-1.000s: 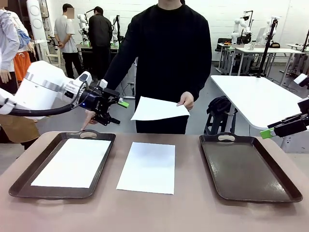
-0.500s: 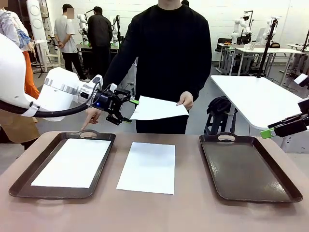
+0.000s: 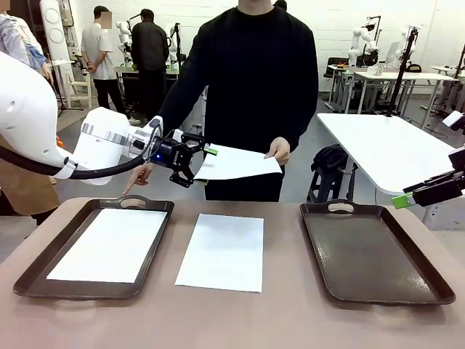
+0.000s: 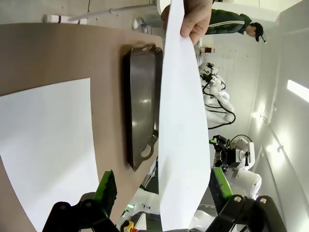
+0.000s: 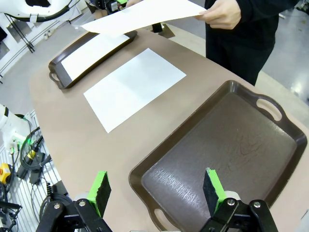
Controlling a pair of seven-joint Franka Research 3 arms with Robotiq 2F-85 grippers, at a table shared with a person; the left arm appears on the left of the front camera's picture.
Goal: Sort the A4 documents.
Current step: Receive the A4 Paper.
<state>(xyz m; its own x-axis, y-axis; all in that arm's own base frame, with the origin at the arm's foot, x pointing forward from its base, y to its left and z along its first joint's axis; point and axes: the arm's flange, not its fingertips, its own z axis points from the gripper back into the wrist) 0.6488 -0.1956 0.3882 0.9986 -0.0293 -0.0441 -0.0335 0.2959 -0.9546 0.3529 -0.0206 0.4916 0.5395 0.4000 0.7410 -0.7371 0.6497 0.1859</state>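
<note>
table (image 3: 290, 320): carries two dark trays with one sheet between them.
left tray (image 3: 29, 273): tray sheet (image 3: 109, 245) lies flat inside.
right tray (image 3: 378, 254): right tool (image 5: 154, 186) hangs above it, released.
middle sheet (image 3: 221, 251): flat on table, between the trays.
held sheet (image 3: 236, 161): in person's hand (image 3: 280, 150), above table's far edge.
left tool (image 3: 202, 166): released, fingers astride held sheet's edge.

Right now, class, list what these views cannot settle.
1. Left wrist view: the held A4 sheet runs off the bottom edge between the fingers of the open left gripper; contact unclear.
2. Front view: resting A4 sheet in the left tray: single or stacked, too thin to tell.
</note>
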